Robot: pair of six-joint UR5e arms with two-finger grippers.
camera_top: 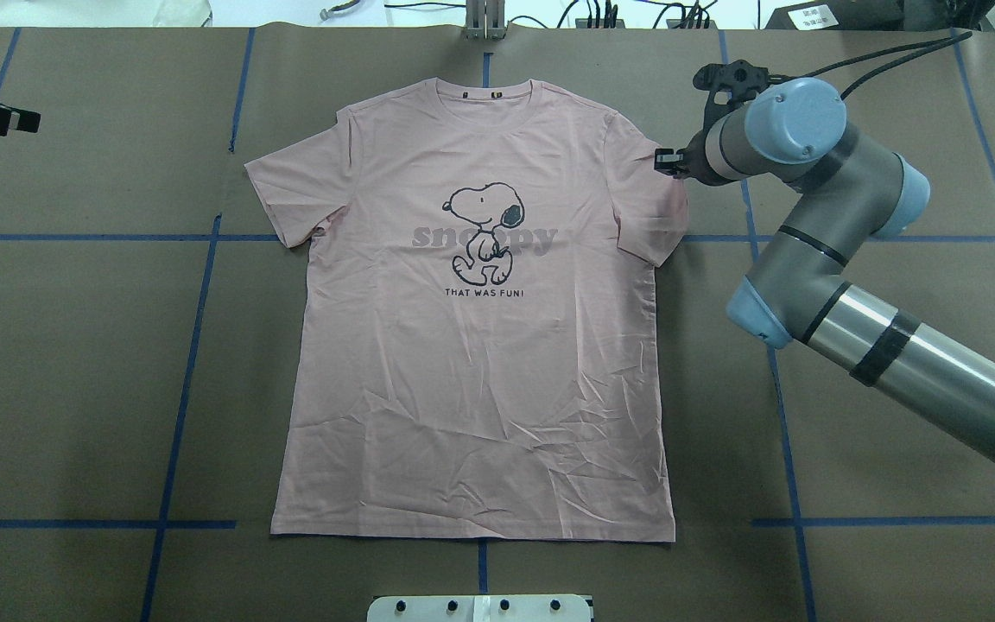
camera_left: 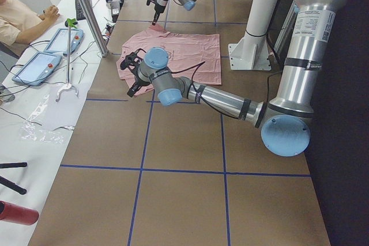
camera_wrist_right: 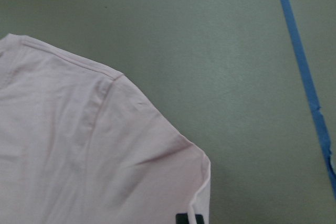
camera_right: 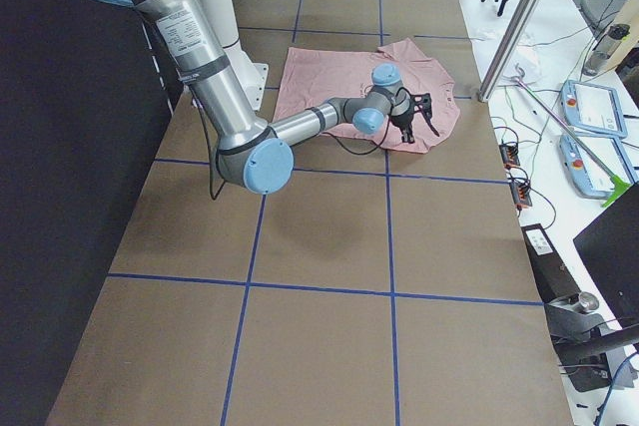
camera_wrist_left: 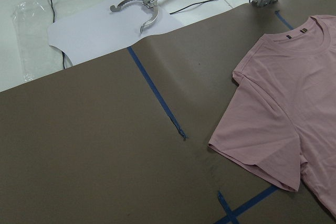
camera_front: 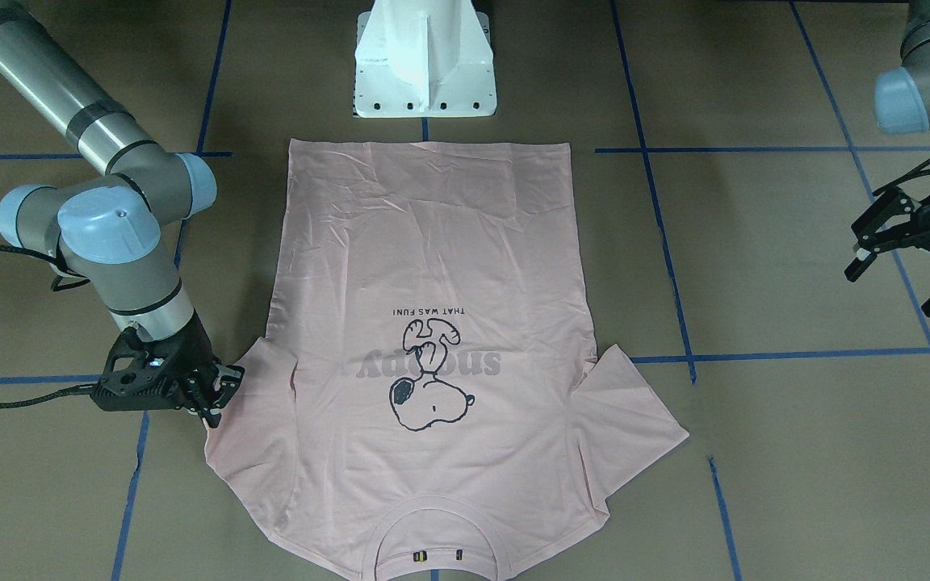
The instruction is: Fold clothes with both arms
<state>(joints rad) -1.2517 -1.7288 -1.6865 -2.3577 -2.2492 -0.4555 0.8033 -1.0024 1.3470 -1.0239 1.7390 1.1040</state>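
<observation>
Touching T-shirt sleeve (camera_front: pixel 253 426), apparently: right end effector (camera_front: pixel 216 401).

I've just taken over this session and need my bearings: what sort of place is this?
Probably a robotics lab work cell: brown paper covers the table under a blue tape grid, teach pendants lie on a side bench, and a T-shirt is spread flat.

The pink T-shirt (camera_front: pixel 433 266) lies flat on the brown surface (camera_front: pixel 756 484), dog picture up. The right end effector (camera_front: pixel 216 403) touches one sleeve's edge. The left end effector (camera_front: pixel 897 289) hangs well apart from the shirt, spread wide.
</observation>
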